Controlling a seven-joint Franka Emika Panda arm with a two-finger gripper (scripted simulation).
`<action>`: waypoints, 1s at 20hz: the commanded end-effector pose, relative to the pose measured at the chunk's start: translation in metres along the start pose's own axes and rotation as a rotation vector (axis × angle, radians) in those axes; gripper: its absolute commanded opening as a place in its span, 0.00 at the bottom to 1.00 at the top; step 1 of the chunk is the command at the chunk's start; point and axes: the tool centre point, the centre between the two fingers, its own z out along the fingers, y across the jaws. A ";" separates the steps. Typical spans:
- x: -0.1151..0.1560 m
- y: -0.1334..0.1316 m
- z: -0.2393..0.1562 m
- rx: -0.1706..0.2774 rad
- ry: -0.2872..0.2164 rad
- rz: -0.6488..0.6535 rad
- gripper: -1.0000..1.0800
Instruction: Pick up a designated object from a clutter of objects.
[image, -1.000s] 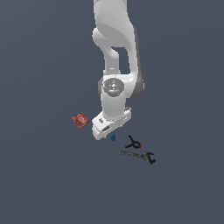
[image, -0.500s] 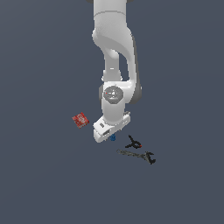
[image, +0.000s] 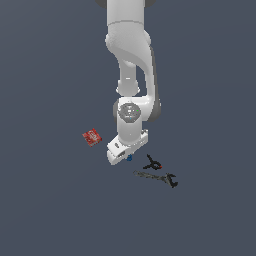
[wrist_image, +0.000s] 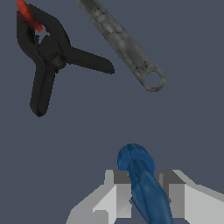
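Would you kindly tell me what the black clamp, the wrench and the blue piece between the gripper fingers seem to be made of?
Black clamp: looks like matte plastic, evenly black with a red tip. Wrench: probably metal, mottled grey with dull worn patches and a ring end. Blue knobby piece: possibly glossy plastic or painted metal, a saturated blue with soft highlights on its ridges; the render leaves it open.

Exterior view: far, high, facing the arm. Wrist view: close above pincer (wrist_image: 142, 197). Both share black clamp (image: 153, 163) (wrist_image: 46, 52), wrench (image: 156, 177) (wrist_image: 122, 43).

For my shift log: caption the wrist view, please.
Gripper fingers flank the blue knobby piece; black clamp and grey wrench lie beyond.
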 end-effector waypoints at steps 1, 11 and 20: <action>0.000 0.000 0.000 0.000 0.000 0.000 0.00; -0.001 0.003 -0.005 0.000 0.000 0.000 0.00; -0.011 0.031 -0.049 0.000 0.001 0.000 0.00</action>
